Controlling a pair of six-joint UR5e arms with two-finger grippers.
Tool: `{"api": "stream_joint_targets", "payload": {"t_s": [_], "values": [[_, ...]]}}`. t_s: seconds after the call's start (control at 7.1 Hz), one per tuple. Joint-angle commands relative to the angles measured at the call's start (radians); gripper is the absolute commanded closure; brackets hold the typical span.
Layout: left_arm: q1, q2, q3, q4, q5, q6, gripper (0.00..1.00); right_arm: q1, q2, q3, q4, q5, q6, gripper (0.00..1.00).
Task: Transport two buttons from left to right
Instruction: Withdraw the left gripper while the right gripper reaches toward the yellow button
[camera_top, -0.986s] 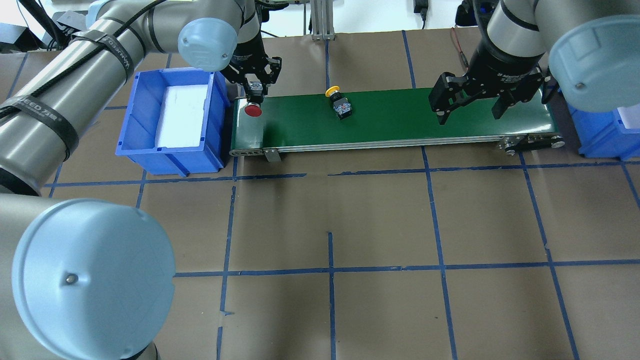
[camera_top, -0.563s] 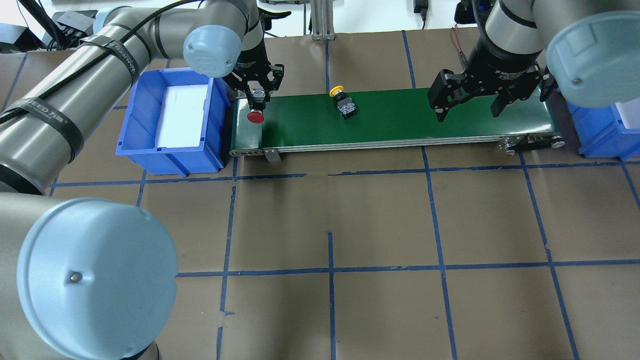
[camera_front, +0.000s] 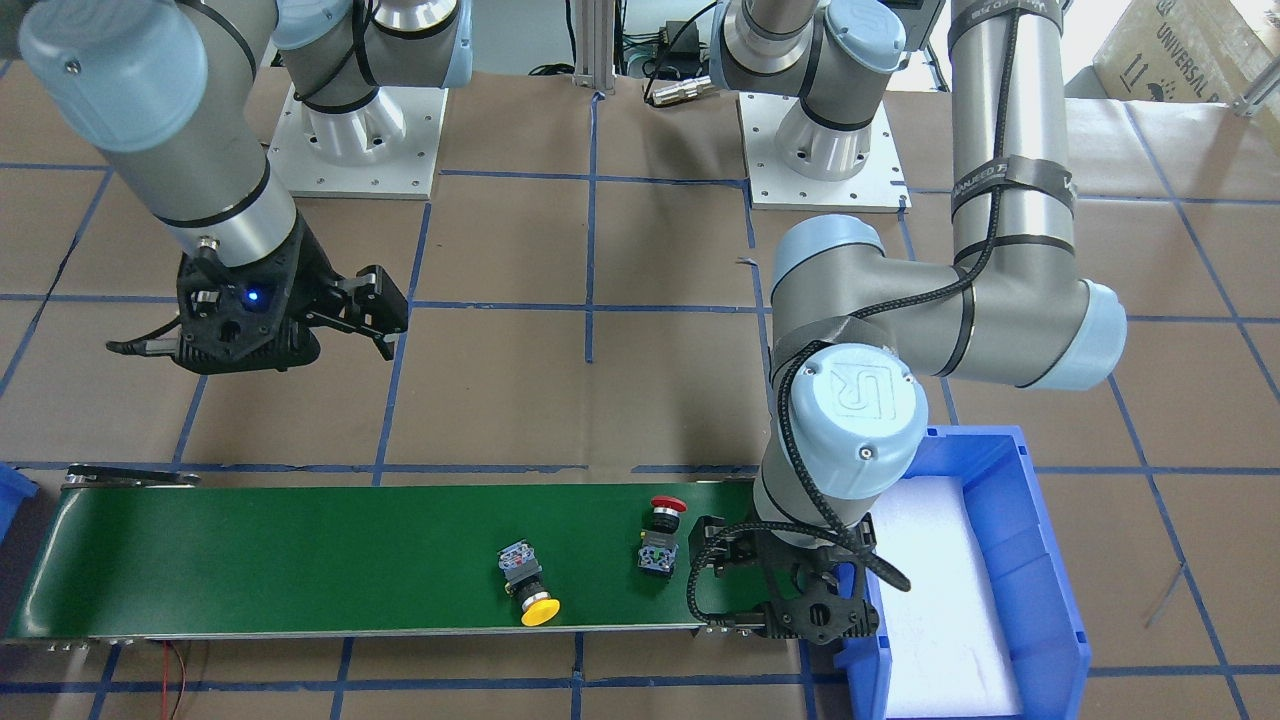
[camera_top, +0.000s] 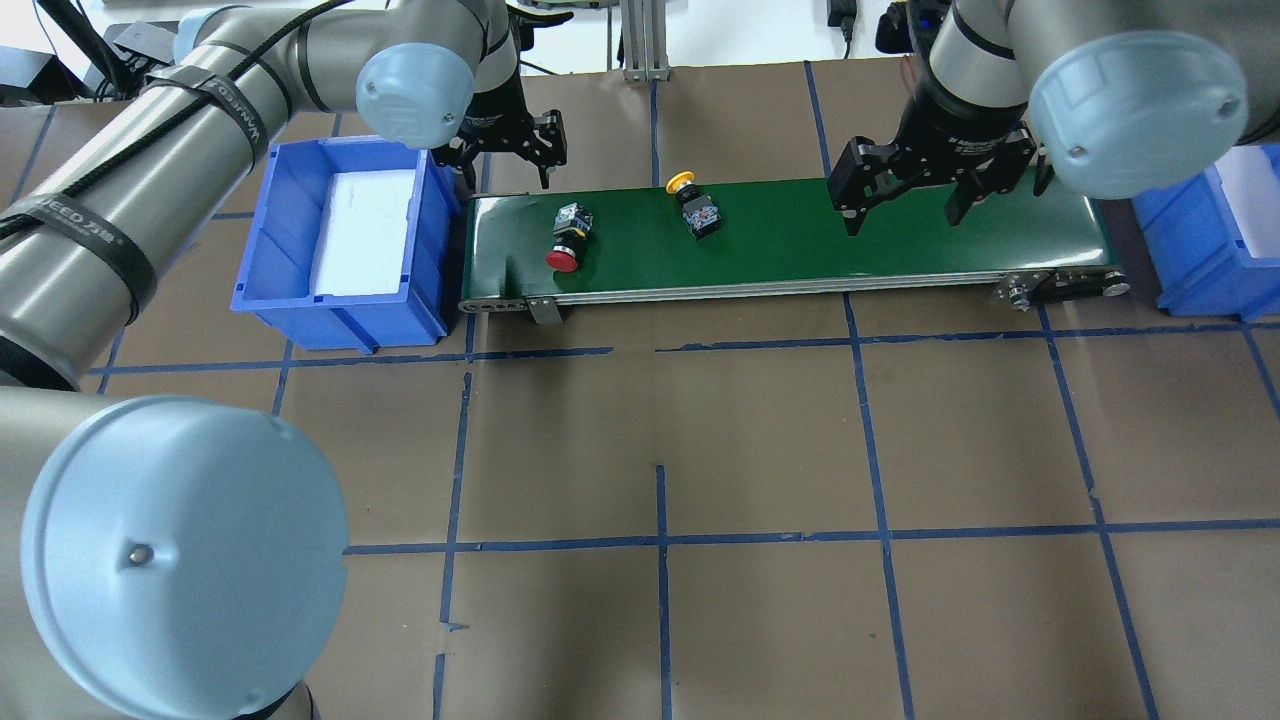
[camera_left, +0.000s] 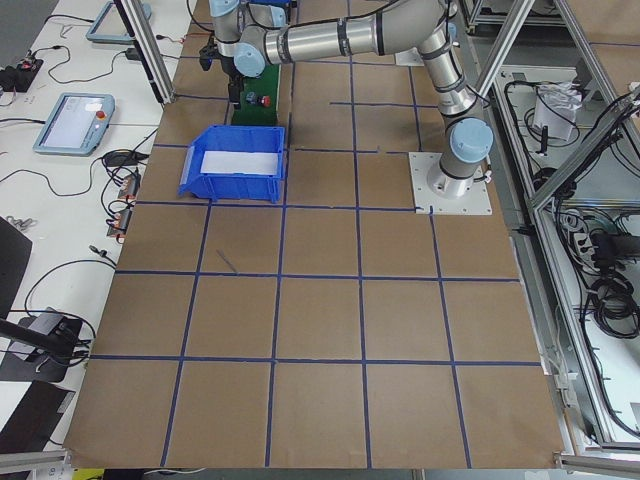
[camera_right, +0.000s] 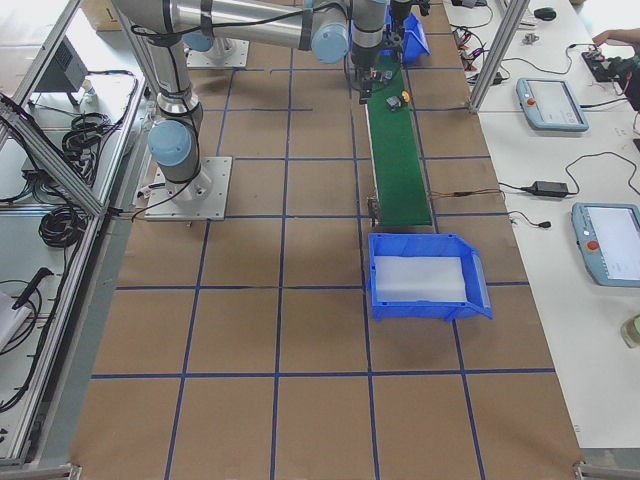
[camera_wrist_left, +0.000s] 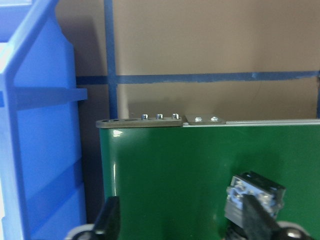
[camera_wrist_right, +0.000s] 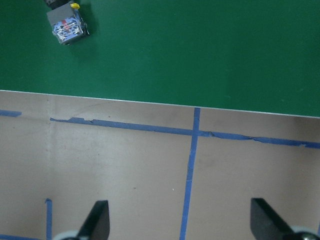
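Now, the green conveyor belt (camera_top: 800, 240) runs between the left blue bin (camera_top: 340, 310) and the right blue bin (camera_top: 1200, 275). The left gripper (camera_top: 505, 168) hovers at the belt's far left corner, jaws spread, empty. The right gripper (camera_top: 903, 218) hangs wide open over the table in front of the belt's near edge (also empty). Both buttons lie on their sides across the belt: the red button (camera_top: 566, 240) is near the left end, cap toward the near edge, and the yellow button (camera_top: 695, 205) is right of it, cap toward the far edge. Each has a grey blocky base and a black collar.
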Motion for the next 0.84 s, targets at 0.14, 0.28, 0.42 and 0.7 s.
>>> {"api": "stream_joint_targets", "payload": {"t_s": [0.14,0.28,0.42,0.7], "values": [[0.093,0.130,0.006,-0.106,-0.001,0.061,0.00,0.063,0.114,-0.035,-0.089,0.014,-0.016,0.00],[0.119,0.161,0.007,-0.137,0.002,0.097,0.00,0.064,0.147,-0.062,-0.106,0.014,-0.016,0.00],[0.150,0.178,0.007,-0.189,0.001,0.099,0.00,0.075,0.189,-0.085,-0.136,0.014,-0.027,0.00],[0.158,0.218,0.009,-0.249,-0.004,0.099,0.00,0.107,0.274,-0.106,-0.250,0.010,-0.026,0.02]]}}
